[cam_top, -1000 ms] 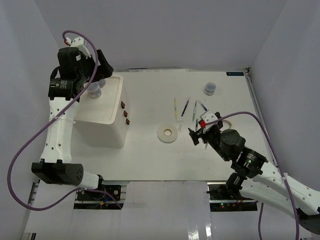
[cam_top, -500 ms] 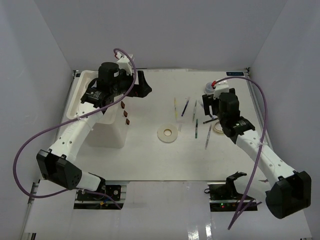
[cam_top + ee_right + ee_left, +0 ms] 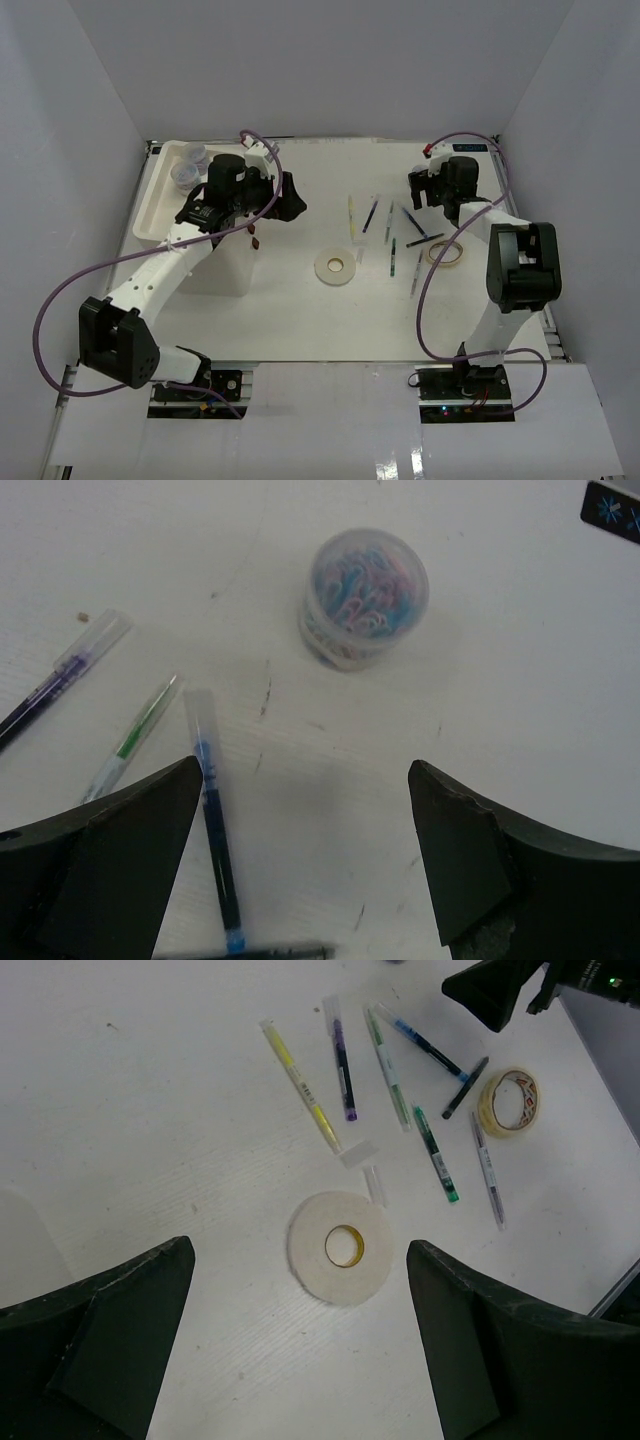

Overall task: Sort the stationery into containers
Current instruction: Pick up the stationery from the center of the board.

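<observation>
The small clear jar [image 3: 365, 595] stood upright on the counter [image 3: 520, 680] near the far right corner. Its lid was on, and a tangle of coloured paper clips [image 3: 362, 580] showed through the wall. It looked light and rigid. The smooth round plastic would probably be slippery, though, and a loose lid might lift off. The safer hold seemed to be across the body below the lid, with fingers on opposite sides and only a gentle squeeze.

The right pincer [image 3: 305, 770] hung just short of the jar, empty, its fingers spread wider than the jar. Close by lay a blue pen [image 3: 215, 850], a green pen [image 3: 135, 742] and a purple pen [image 3: 60, 680], near enough to be nudged on the approach.

Further left, a flat white tape ring [image 3: 340, 1247] lay on the counter below the left pincer [image 3: 300, 1250]. That pincer was also spread wide and held nothing. A second tape ring [image 3: 510, 1100] lay beyond the scattered pens. Two more jars [image 3: 183, 176] sat in the top tray [image 3: 155, 205] of the white box [image 3: 232, 275] at the counter's left side.
</observation>
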{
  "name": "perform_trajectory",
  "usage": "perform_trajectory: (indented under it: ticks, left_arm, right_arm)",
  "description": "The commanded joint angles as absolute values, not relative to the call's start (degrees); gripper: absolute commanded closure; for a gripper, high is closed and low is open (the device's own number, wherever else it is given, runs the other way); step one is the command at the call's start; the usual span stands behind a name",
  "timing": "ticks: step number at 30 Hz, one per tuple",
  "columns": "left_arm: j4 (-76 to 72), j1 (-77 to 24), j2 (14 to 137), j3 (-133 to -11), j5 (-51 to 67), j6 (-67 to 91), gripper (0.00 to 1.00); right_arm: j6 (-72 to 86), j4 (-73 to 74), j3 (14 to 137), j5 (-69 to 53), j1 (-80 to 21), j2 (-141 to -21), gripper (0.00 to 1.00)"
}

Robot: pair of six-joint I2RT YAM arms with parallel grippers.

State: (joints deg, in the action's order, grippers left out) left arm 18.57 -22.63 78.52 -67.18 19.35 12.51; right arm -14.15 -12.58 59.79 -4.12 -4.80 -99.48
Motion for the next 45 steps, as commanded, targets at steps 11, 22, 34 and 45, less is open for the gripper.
perform_trajectory:
  ticks: [11, 22, 34, 45]
  left_arm:
    - [15.38, -22.85, 76.90, -66.88, 16.52, 11.95, 0.02]
    - [16.17, -22.85, 78.48, -66.88, 15.12, 11.51, 0.02]
    - [16.08, -22.85, 79.01, -66.88, 15.21, 11.69, 0.02]
    - [16.17, -22.85, 78.66, -66.80, 15.03, 11.69, 0.02]
  right_arm:
    - [-21.62, -16.00, 79.96, -15.20, -0.70, -117.42, 0.10]
    - [-25.84, -6.60, 92.19, -18.98, -0.70, -126.03, 0.07]
    - [-27.33, 3.07, 99.57, -19.69, -0.70, -129.55, 0.00]
    - [-27.42, 4.22, 99.76, -18.55, -0.70, -129.55, 0.39]
